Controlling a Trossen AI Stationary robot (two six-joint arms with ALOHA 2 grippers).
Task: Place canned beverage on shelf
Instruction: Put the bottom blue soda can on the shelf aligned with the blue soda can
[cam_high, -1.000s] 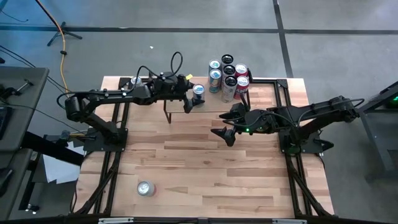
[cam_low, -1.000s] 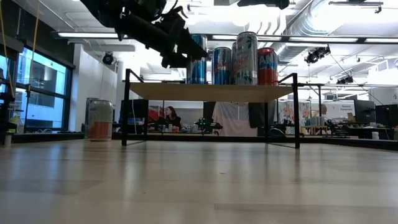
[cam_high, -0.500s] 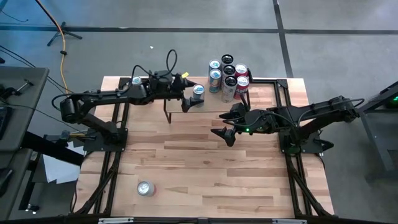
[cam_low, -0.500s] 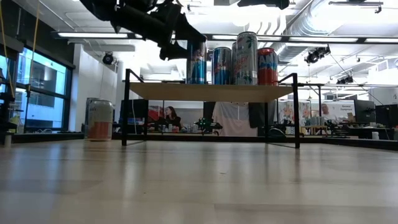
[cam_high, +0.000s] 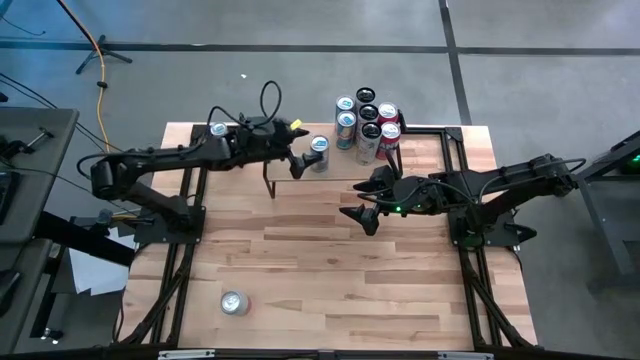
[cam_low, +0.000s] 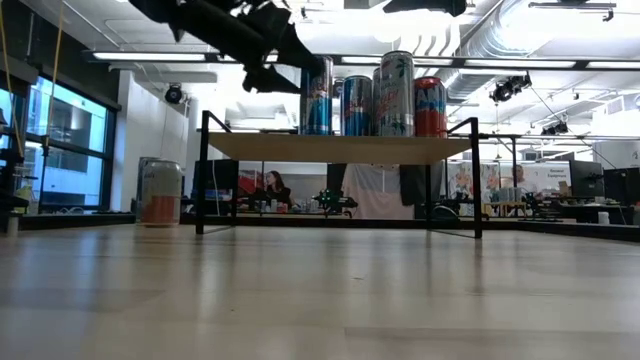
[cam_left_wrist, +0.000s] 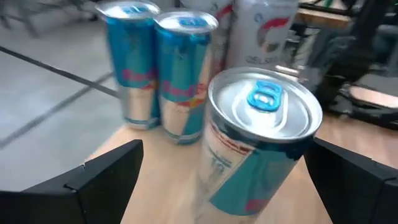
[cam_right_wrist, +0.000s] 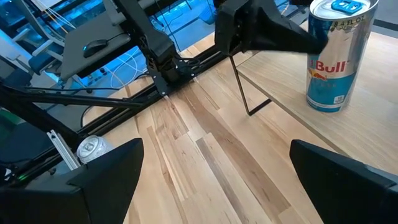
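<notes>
A blue-and-silver canned beverage (cam_high: 319, 152) stands upright on the shelf's (cam_high: 420, 168) left part, apart from a cluster of several cans (cam_high: 366, 120) at the shelf's far side. My left gripper (cam_high: 299, 160) is open just left of that can, and its fingers (cam_left_wrist: 106, 180) stand on either side of the can (cam_left_wrist: 261, 143) without touching it. Over the table in front of the shelf, my right gripper (cam_high: 358, 206) hovers open, nothing between its fingers. In the low view the can (cam_low: 318, 98) stands on the shelf's plank (cam_low: 340, 147).
One can (cam_high: 234, 302) lies or stands on the table near its front left. Another can (cam_high: 218, 129) stands at the table's far left corner, beside the left arm. The wide wooden tabletop (cam_high: 330, 270) stretches between shelf and near edge.
My left gripper has risen a little. The can stays upright on the shelf where it was.
</notes>
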